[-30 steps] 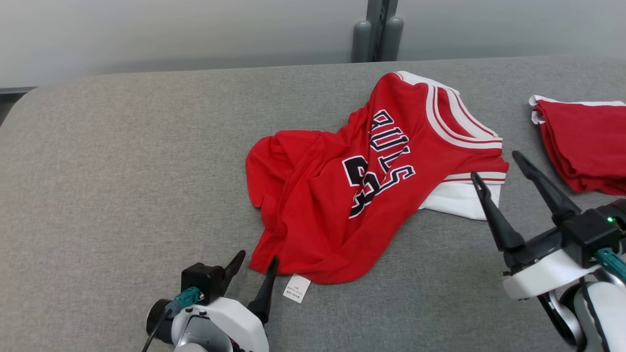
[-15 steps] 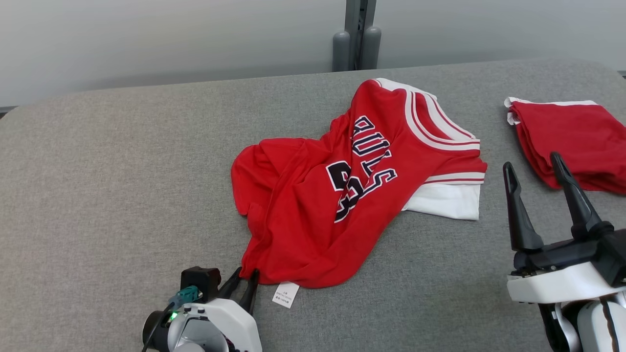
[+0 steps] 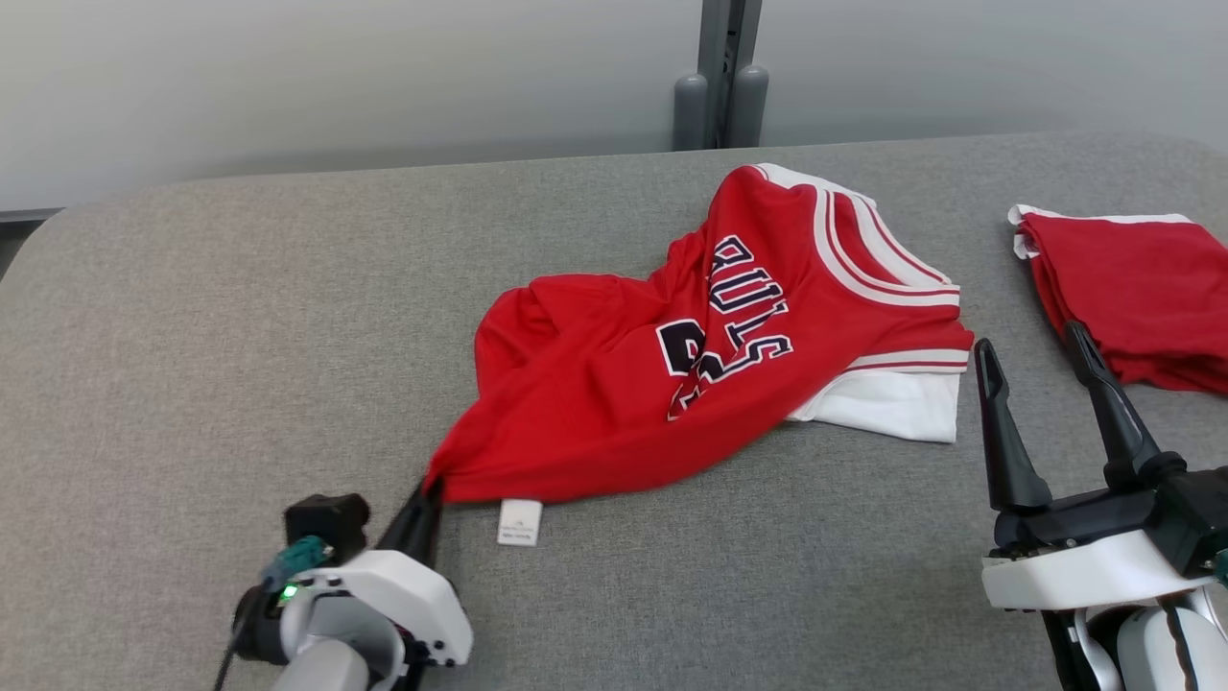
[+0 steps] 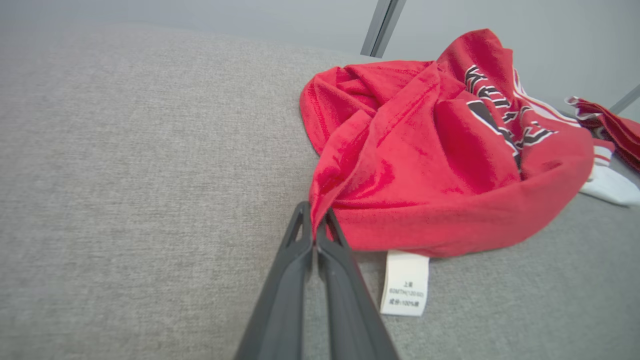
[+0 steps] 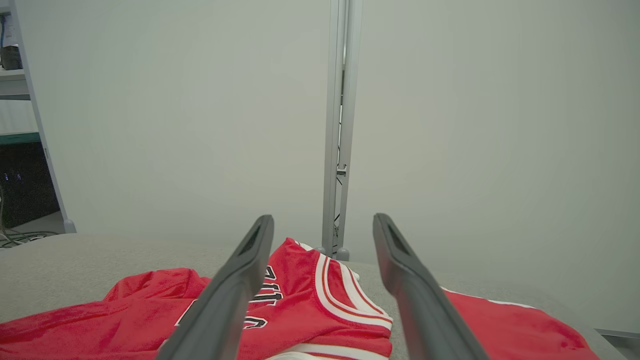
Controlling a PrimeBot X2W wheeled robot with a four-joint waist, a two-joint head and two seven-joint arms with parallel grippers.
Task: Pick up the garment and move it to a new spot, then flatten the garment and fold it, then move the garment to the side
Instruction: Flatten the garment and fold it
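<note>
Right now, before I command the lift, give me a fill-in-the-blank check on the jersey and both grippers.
1. The left gripper is ____ on the red jersey's near corner.
2. The right gripper stands ____, holding nothing.
3. The care label at the jersey's hem is ____ in colour.
4. The folded red garment lies on the robot's ____ side of the jersey.

Missing words: shut; open; white; right.

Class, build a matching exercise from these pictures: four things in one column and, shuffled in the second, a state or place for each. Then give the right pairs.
Things:
1. left hand
2. right hand
3. care label
4. folded red garment

States or places:
A. open, holding nothing
B. at the table's far right
C. shut on a corner of the jersey
D. white, at the jersey's near edge

Pairs: 1-C, 2-A, 3-D, 4-B
</note>
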